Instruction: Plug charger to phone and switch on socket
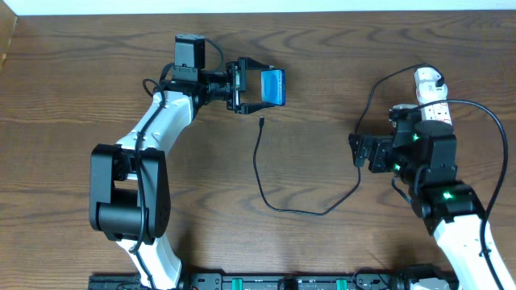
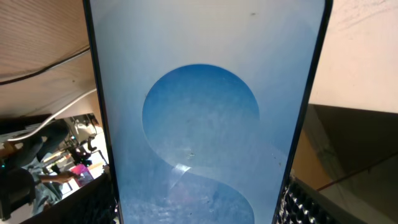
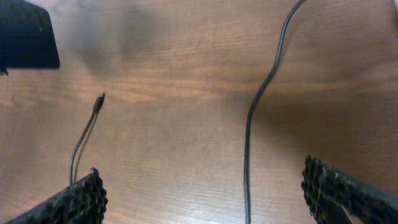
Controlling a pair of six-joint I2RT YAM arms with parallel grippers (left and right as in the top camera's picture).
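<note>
My left gripper [image 1: 256, 87] is shut on the phone [image 1: 275, 86] and holds it above the table at the back. The phone's blue screen with a round shape [image 2: 202, 118] fills the left wrist view, between the two fingers [image 2: 199, 208]. The charger, a thin black cable [image 1: 300, 212], loops across the table. Its connector tip [image 1: 263, 122] lies free just below the phone, and its far end runs up to the socket [image 1: 434, 98] at the right. My right gripper [image 1: 359, 150] is open and empty. In the right wrist view the cable [image 3: 248, 137] lies between its fingers [image 3: 205, 196], with the tip [image 3: 99, 102] further off.
A dark shape [image 3: 26, 34] sits at the top left of the right wrist view. The wooden table [image 1: 339, 56] extends around the cable. A black rail [image 1: 266, 282] runs along the front edge.
</note>
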